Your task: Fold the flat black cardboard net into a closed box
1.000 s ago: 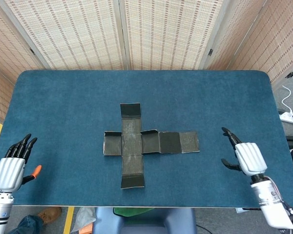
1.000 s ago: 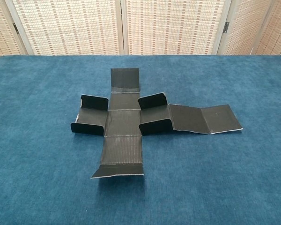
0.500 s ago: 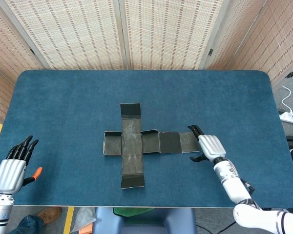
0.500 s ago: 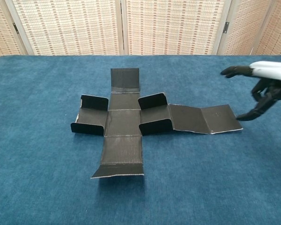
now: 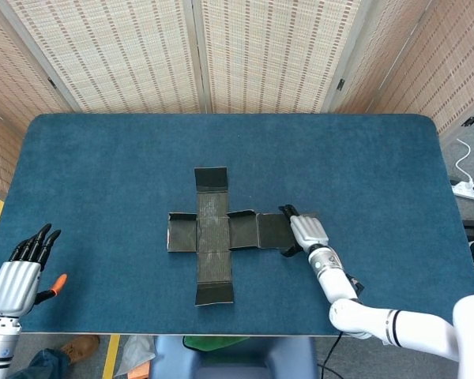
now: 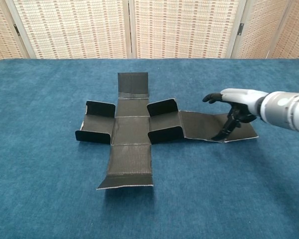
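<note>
The black cardboard net (image 5: 213,234) lies flat and cross-shaped in the middle of the blue table, with its short side flaps (image 6: 162,107) standing up. A long two-panel arm (image 6: 199,124) of the net runs out to the right. My right hand (image 5: 304,231) hangs over the outer end of that arm, fingers spread. In the chest view the right hand (image 6: 235,105) has one dark fingertip (image 6: 220,135) down at the panel's front edge, and it holds nothing. My left hand (image 5: 20,276) is at the table's front left corner with straight fingers, far from the net and holding nothing.
The blue table (image 5: 103,158) stretches well beyond the net on all sides. Woven screens (image 5: 245,47) stand behind its far edge. A white power strip (image 5: 470,189) lies on the floor off the right side. The thumb tip of my left hand is orange.
My right hand has swept left from the table's right side onto the end of the net's long right arm. My left hand has barely moved.
</note>
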### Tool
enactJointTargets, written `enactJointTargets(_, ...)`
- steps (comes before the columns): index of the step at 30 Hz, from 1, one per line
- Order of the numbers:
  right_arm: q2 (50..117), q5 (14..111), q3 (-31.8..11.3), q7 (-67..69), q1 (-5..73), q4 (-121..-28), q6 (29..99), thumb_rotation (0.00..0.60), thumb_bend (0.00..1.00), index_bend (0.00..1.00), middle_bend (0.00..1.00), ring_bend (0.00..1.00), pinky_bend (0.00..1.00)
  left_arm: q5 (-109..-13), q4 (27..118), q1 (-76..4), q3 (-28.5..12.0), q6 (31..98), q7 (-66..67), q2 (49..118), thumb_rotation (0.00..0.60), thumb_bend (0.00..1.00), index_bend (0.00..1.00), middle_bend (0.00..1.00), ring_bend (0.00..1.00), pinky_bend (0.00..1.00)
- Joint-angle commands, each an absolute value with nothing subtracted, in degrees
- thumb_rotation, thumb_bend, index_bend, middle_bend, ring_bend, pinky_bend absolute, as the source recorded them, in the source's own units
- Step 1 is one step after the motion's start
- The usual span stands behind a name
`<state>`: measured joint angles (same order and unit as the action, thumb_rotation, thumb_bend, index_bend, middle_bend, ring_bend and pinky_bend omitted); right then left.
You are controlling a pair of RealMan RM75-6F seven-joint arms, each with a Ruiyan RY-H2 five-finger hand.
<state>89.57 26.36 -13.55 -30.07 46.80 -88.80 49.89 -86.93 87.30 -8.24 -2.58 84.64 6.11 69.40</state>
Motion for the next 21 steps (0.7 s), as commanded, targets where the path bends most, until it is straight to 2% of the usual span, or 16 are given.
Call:
enactJointTargets(1, 91.1, 24.0, -13.6, -31.3, 49.1, -87.3, 49.1, 0.6, 0.16, 0.0, 0.0, 0.77, 1.0, -86.8, 87.1, -8.2, -2.5, 84.5, 6.0, 69.5, 0.6, 0.28, 0.11, 0.12, 0.14, 0.18)
enactJointTargets(21, 95.4, 13.8, -11.2, -37.3, 56.7, -81.2, 50.1, 0.6, 0.17, 0.0, 0.01, 0.77, 1.0, -85.9, 85.3, -8.2, -2.2, 83.0, 4.6, 70.1, 0.6, 0.28, 0.11, 0.11, 0.14, 0.18)
